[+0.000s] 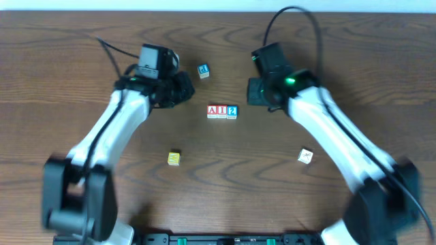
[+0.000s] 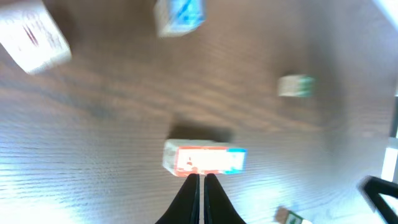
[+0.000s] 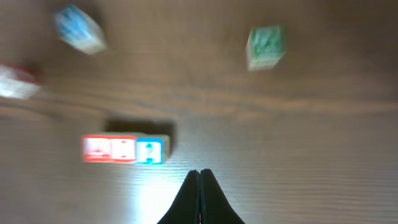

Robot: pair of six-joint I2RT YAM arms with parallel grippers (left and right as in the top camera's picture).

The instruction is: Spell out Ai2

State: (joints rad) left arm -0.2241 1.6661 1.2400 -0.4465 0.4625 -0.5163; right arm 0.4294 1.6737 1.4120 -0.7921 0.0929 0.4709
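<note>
Looks like a robotics lab to me: two white arms point(image 1: 112, 129) with loose cables point(image 1: 300, 13) at a wood-grain table point(image 1: 54, 68), a few toy letter blocks point(image 1: 223, 111) on it.

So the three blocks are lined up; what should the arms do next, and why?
Probably just retreat: the row of blocks reads A, I, 2, and the left gripper and right gripper are shut, holding nothing.

A block point(image 1: 212, 111): red on white | I block point(image 1: 222, 111): red on white | 2 block point(image 1: 232, 111): blue on white | far block point(image 1: 204, 70): blue-lettered | near block point(image 1: 174, 158): yellow | tabletop point(image 1: 68, 82): dark brown woodgrain
</note>
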